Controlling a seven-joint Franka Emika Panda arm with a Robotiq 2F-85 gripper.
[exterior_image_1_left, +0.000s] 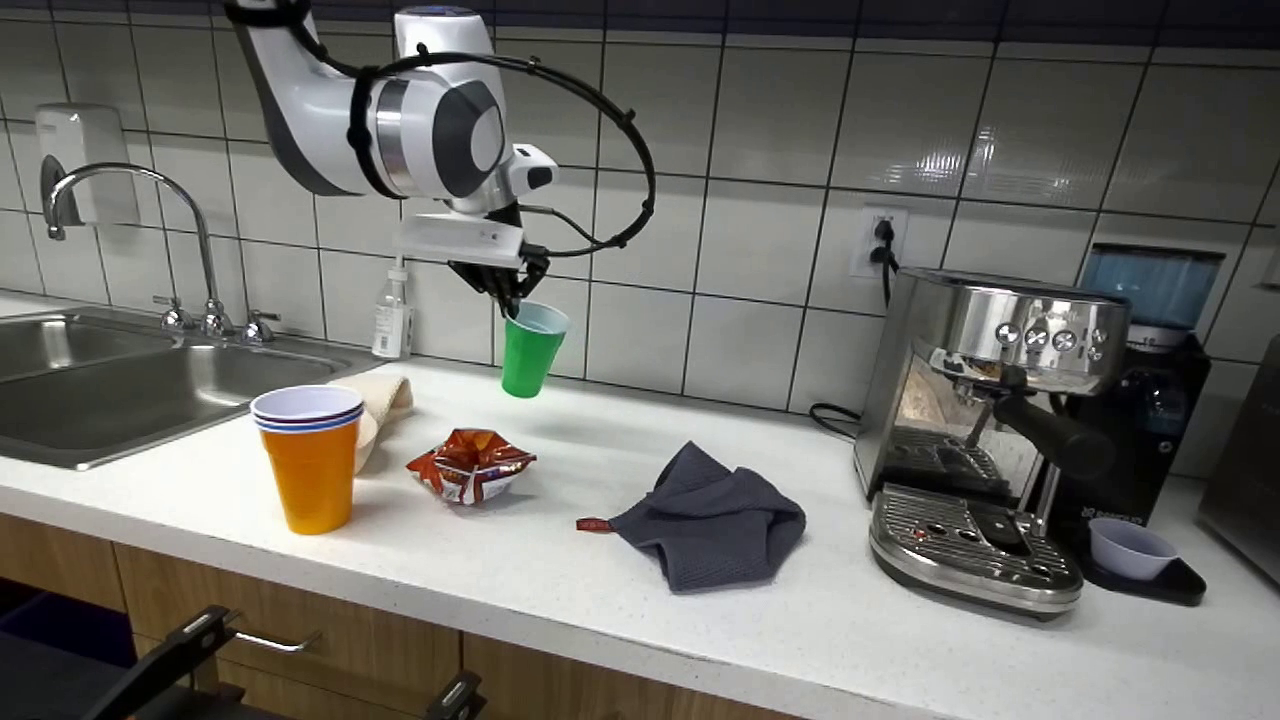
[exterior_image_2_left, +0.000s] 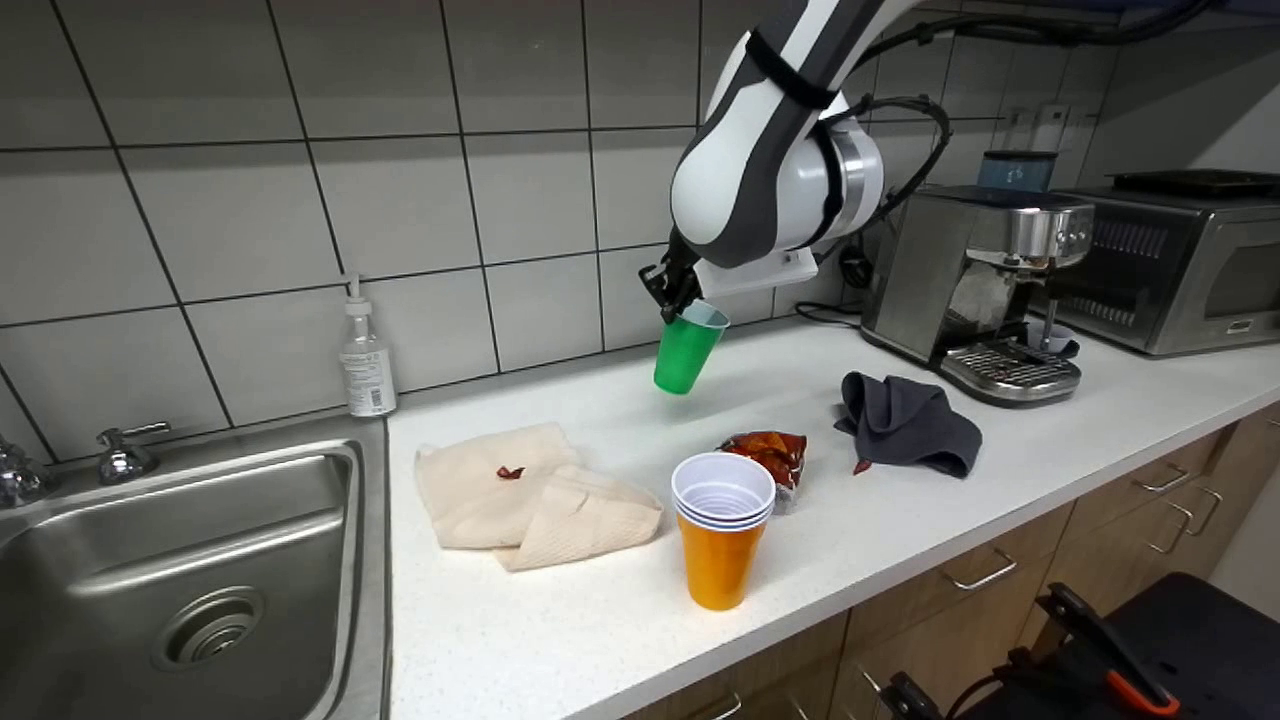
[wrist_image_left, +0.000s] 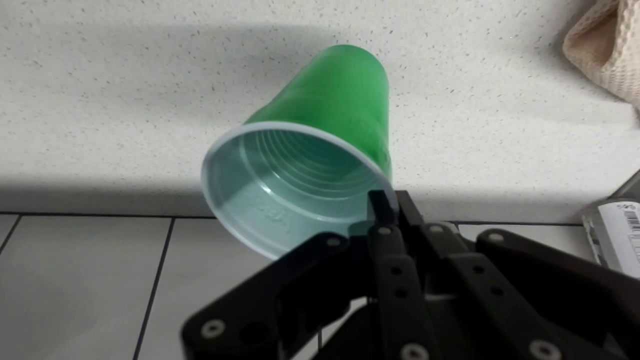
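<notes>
The fingers (wrist_image_left: 380, 207) are pinched tight on the rim of the green cup (wrist_image_left: 310, 150) — one inside the wall, one outside, with only that thin plastic between them. The green cup hangs tilted just below the fingers, its mouth tipped upward beside them, its base held off the counter (exterior_image_1_left: 610, 430) underneath. Ridged rings show inside it in the wrist view, just ahead of the fingers. The arm (exterior_image_1_left: 418, 135), with a black cable (exterior_image_1_left: 628, 120) looped along it, slopes down to the fingers from above, and in both exterior views the tiles (exterior_image_1_left: 760, 260) stand behind them. Lower than the fingers, out toward the counter's front edge, lies a red bag (exterior_image_1_left: 470, 470); past it, farther out again, stand the nested orange cups (exterior_image_1_left: 308, 470). Toward the sink (exterior_image_2_left: 372, 590) from the fingers, lower down, a tan cloth (exterior_image_2_left: 540, 500) lies partly folded, and a bottle (exterior_image_2_left: 367, 370) stands near the tiles on that same side. On the opposite side, below the fingers and nearer the front edge, a grey cloth (exterior_image_1_left: 725, 530) lies crumpled — and beyond it, well apart from the fingers, sits the coffee machine (exterior_image_1_left: 980, 340)
</notes>
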